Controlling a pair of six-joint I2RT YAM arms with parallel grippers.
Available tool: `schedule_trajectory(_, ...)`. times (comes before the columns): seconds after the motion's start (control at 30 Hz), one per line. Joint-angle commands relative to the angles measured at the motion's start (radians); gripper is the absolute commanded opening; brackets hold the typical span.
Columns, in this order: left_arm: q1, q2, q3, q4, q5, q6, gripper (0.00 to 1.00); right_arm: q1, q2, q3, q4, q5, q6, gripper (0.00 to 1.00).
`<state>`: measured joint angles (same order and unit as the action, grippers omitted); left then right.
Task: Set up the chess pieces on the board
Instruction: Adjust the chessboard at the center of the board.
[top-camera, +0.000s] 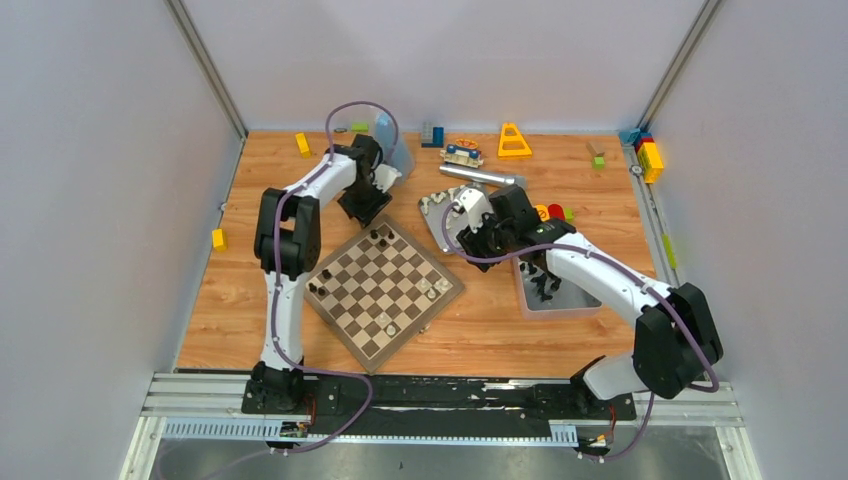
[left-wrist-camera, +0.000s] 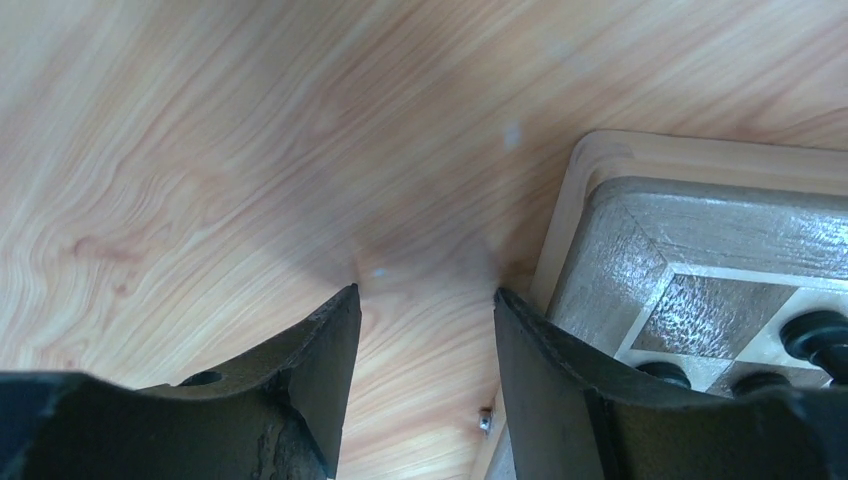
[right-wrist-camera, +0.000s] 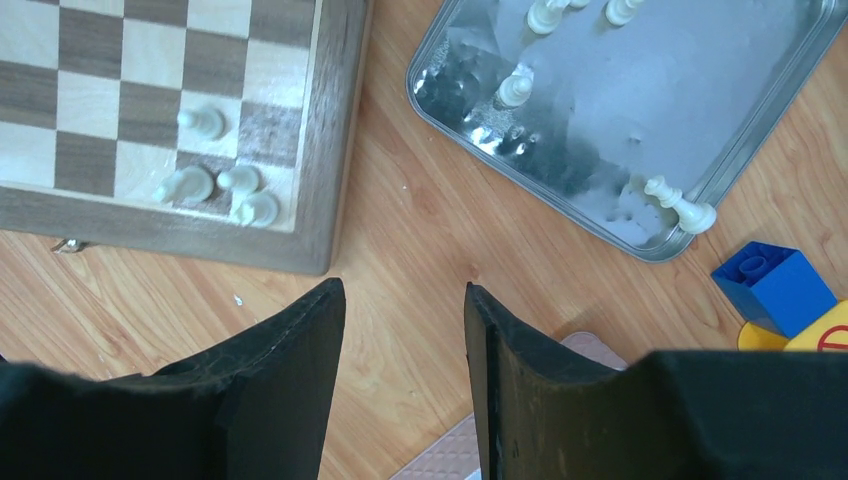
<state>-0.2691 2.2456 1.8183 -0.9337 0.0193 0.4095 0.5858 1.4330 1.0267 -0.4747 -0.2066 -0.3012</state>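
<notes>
Over the tabletop (left-wrist-camera: 200, 150), against the far corner of the board (top-camera: 375, 290), the left gripper (left-wrist-camera: 425, 295) moves with jaws apart. Nothing is between them, only bare wood grain in the gap. The black chess pieces (left-wrist-camera: 815, 335) sit on the corner squares right beside its right finger. My read: it's pushing against that corner to shift the board.

The right gripper (right-wrist-camera: 402, 290) is also spread and empty, over the strip of tabletop between the board's edge and the metal tray (right-wrist-camera: 600, 130). That's a sensible transit spot, since the tray is the white supply and the nearest board corner is the white side. Four white chess pieces (right-wrist-camera: 215, 190) are bunched on the squares of that corner, a couple nearly touching, so they probably need spacing out later. A few loose white pieces (right-wrist-camera: 515, 88) remain in the tray. A grey tray (top-camera: 585, 300) holds more black ones, partly hidden under the right arm.

Most squares are bare, so the task looks early.

Materials:
- **Board:** wood veneer in dark and cream checks, with a brown mitred border and a pale rounded outer edge.
- **Metal tray:** shiny sheet metal with rounded corners and a low raised lip. The floor is slick, so I expect pieces to skid if nudged.
- **Pieces:** small, turned and glossy, with round bases. They likely tip easily.
- **Fingers:** matt black, scuffed, tapering to blunt tips. They're broad against such small pieces, so the pinch must be well centred.

A blue block (right-wrist-camera: 775, 285) sits just beside the metal tray, not part of this.
</notes>
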Motion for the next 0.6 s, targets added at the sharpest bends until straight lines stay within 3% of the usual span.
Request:
schedule_trajectory(0.0, -0.1, 0.085, 0.042, -0.033, 0.09, -0.043, 0.6, -0.023, -0.042, -0.014, 0.02, 0.005, 0.007, 0.49)
schedule_trajectory(0.2, -0.114, 0.049, 0.108, -0.02, 0.069, -0.093, 0.64, -0.041, -0.037, -0.017, 0.022, -0.014, 0.008, 0.49)
schedule_trajectory(0.57, -0.022, -0.337, -0.155, 0.151, 0.014, -0.069, 0.86, -0.053, -0.025, -0.036, 0.048, -0.035, 0.001, 0.49)
